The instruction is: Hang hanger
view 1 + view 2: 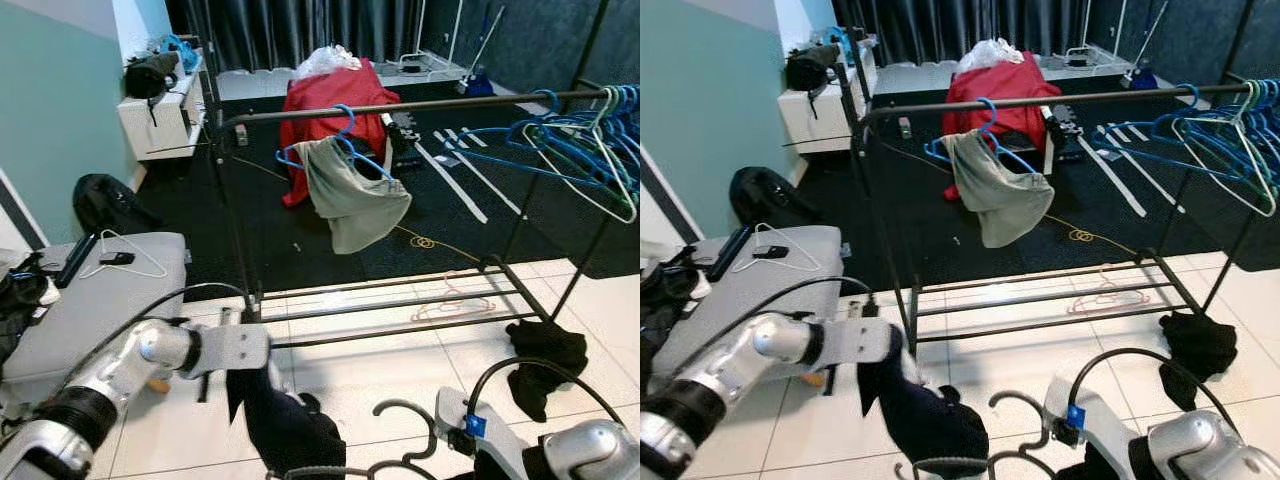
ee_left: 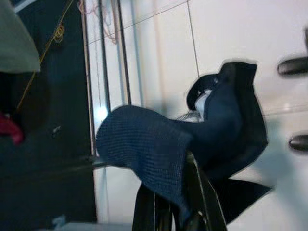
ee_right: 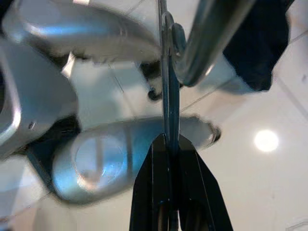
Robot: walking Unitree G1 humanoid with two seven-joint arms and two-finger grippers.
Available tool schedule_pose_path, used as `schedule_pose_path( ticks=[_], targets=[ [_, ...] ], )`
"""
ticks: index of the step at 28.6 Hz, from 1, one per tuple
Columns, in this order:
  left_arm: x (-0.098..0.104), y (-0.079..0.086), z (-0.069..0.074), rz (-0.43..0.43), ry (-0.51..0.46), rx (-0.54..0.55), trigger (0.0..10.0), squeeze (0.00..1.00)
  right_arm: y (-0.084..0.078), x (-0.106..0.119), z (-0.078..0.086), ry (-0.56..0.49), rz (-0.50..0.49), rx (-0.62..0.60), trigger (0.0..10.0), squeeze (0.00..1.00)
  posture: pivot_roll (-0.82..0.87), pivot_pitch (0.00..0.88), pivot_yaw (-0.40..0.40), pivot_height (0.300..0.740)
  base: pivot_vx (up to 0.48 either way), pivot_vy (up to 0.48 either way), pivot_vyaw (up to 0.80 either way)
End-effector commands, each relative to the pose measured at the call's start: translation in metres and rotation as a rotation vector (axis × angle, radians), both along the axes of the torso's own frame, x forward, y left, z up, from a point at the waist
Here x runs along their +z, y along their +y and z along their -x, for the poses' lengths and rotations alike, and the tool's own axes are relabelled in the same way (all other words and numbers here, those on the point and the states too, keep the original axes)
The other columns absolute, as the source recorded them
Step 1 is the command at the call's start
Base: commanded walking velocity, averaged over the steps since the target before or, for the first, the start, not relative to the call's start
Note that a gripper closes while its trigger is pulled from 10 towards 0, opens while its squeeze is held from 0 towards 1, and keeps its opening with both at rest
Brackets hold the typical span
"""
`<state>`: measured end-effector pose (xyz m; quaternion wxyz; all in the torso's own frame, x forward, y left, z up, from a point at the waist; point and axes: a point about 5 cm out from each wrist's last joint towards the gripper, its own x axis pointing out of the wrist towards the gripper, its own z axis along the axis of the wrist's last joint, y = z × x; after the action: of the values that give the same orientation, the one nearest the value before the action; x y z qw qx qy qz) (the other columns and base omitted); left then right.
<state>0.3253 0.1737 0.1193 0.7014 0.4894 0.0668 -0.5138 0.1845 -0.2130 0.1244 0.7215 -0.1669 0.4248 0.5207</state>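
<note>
Both arms you see bent low near you: left tool [image 2: 178,211] grips dark garment [image 1: 285,425], right tool [image 3: 168,159] closed on hanger [image 1: 400,445], hook pointing up.

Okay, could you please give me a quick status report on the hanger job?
Left pincer shut on dark navy knitted garment. Right pincer shut on dark hanger. Black metal rack rail ahead, not yet reached; grey cloth on blue hanger hangs there.

A dark hanger [image 1: 400,440], beside a navy garment [image 1: 285,420], is hanging low at 6 o'clock, hook curling upward.
</note>
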Motion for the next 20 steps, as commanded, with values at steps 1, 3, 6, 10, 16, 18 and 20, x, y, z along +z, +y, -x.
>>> schedule_pose_path(
  ticks=[1, 3, 6, 10, 16, 18, 20],
  targets=[
    [0.004, 0.010, -0.002, -0.067, -0.042, -0.027, 10.0, 0.00, -0.001, 0.011, 0.002, -0.001, -0.009, 0.005, 10.0, 0.00, -0.11, 0.023, 0.065, 0.740, 0.000, 0.000, 0.00],
    [0.002, 0.013, -0.002, -0.092, -0.044, -0.039, 10.0, 0.00, -0.004, 0.028, 0.000, -0.021, -0.031, 0.012, 10.0, 0.00, -0.12, 0.027, 0.068, 0.740, 0.000, 0.000, 0.00],
    [-0.004, 0.020, -0.004, -0.129, -0.028, -0.028, 10.0, 0.00, -0.009, 0.048, 0.002, -0.017, -0.040, 0.053, 10.0, 0.00, -0.12, 0.028, 0.068, 0.740, 0.000, 0.000, 0.00],
    [-0.003, 0.023, -0.006, -0.108, -0.027, 0.010, 10.0, 0.00, -0.020, 0.038, 0.004, 0.001, 0.039, 0.030, 10.0, 0.00, -0.12, 0.029, 0.067, 0.740, 0.000, 0.000, 0.00],
    [-0.001, 0.027, -0.008, -0.092, -0.025, 0.027, 10.0, 0.00, -0.031, 0.029, -0.004, -0.058, 0.126, -0.031, 10.0, 0.00, -0.12, 0.033, 0.066, 0.740, 0.000, 0.000, 0.00],
    [-0.004, 0.029, -0.008, -0.069, -0.026, 0.039, 10.0, 0.00, -0.035, 0.030, -0.017, -0.168, 0.169, -0.067, 10.0, 0.00, -0.11, 0.045, 0.060, 0.740, 0.000, 0.000, 0.00],
    [-0.004, 0.029, -0.008, -0.069, -0.026, 0.039, 10.0, 0.00, -0.035, 0.030, -0.017, -0.168, 0.169, -0.067, 10.0, 0.00, -0.11, 0.045, 0.060, 0.740, 0.000, 0.000, 0.00]
  ],
)
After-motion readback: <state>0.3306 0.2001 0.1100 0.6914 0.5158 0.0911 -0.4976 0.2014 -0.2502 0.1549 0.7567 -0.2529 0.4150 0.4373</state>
